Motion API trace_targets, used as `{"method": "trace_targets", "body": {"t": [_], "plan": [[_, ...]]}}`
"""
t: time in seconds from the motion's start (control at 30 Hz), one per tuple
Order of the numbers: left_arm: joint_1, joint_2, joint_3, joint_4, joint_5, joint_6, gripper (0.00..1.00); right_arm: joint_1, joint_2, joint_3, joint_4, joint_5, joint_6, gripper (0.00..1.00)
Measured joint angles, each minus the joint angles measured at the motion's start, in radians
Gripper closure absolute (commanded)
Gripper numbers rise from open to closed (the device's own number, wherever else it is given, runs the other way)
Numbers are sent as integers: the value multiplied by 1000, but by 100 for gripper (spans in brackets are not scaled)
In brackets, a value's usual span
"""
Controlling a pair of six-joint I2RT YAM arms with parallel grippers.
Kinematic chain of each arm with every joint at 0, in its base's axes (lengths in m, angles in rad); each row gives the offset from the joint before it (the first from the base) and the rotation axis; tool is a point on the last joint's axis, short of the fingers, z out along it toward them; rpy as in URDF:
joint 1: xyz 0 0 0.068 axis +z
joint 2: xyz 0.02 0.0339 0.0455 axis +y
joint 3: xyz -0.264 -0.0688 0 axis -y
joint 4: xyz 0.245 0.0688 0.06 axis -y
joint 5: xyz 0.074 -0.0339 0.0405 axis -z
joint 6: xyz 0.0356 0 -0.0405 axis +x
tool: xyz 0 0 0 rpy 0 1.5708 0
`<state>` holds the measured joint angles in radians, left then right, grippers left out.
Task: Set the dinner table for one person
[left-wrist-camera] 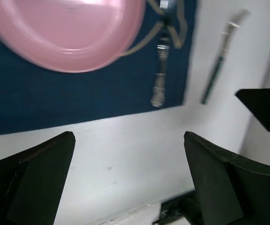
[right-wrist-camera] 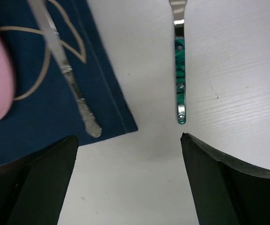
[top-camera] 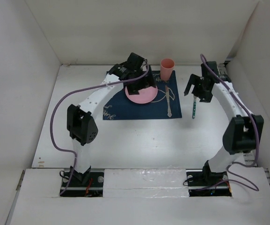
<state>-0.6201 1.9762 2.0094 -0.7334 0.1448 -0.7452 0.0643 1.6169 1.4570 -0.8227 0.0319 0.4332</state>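
Already the setting looks mostly laid. Toward the far side of the white surface (top-camera: 139, 140), a navy placemat (top-camera: 125, 110) carries a pink plate (top-camera: 142, 97), with a silver utensil (top-camera: 168, 103) to the plate's right and a pink cup (top-camera: 167, 68) at the mat's far edge. A green-handled utensil (top-camera: 193, 108) lies on bare surface just right of the mat and is probably still to be placed. The left tool (left-wrist-camera: 127, 150) hangs wide open and empty above the plate. The right tool (right-wrist-camera: 127, 145), equally open and empty, hovers over the green-handled piece.
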Motion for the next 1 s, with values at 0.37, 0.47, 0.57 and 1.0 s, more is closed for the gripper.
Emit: {"method": "trace_targets", "body": {"t": [0.37,0.47,0.57,1.0], "plan": [[235,-189,-218,-116,-129,139,0,-34,254,54,-40,61,-25,4],[222,-219,-224,-116,-127,167,0,-43,285,68,-32,66,-34,6],[211,-226,-224,-116,-122,184,0,-57,328,68,-31,64,-45,9],[209,-226,-223,-124,-112,217,0,-96,452,91,-32,46,-103,42]]}}
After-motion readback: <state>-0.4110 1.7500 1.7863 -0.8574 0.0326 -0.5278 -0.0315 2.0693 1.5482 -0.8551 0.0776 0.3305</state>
